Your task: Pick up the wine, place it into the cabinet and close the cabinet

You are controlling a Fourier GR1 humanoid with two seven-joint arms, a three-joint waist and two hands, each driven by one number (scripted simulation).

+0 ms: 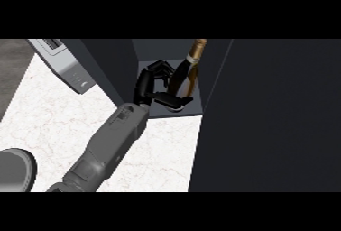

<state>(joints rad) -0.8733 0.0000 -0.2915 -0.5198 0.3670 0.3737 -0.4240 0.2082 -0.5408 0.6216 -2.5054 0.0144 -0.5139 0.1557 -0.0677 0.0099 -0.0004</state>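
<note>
Dark glass with a gold-brown neck is seen inside the open cabinet [133, 58], at about twelve o'clock in the head view: this is the wine [181, 76], standing nearly upright on the cabinet floor between the two dark walls. The neck leans a little toward one o'clock.

One hand [152, 85] is reached into the cabinet on a grey forearm that comes from seven o'clock. Which hand it is cannot be told with certainty from this view; it is taken here as the left one. The fingers [154, 68] are curled at the nine o'clock side of the wine, and the thumb is laid across the lower body at six o'clock, so the wine is judged to be held between them. The other hand is not shown.

A full glass bottle is expected to be heavy, stiff, smooth and breakable. It is tall with a small base, so it can be tipped easily. The best place to hold it is the wide lower body, not the thin neck, and this is where it is held now.

The wine is judged to be still held near the cabinet's front edge; moving it deeper in, releasing it and closing the dark door [266, 113] at three o'clock are not yet done. White marble surface [53, 113] lies at eight o'clock.
</note>
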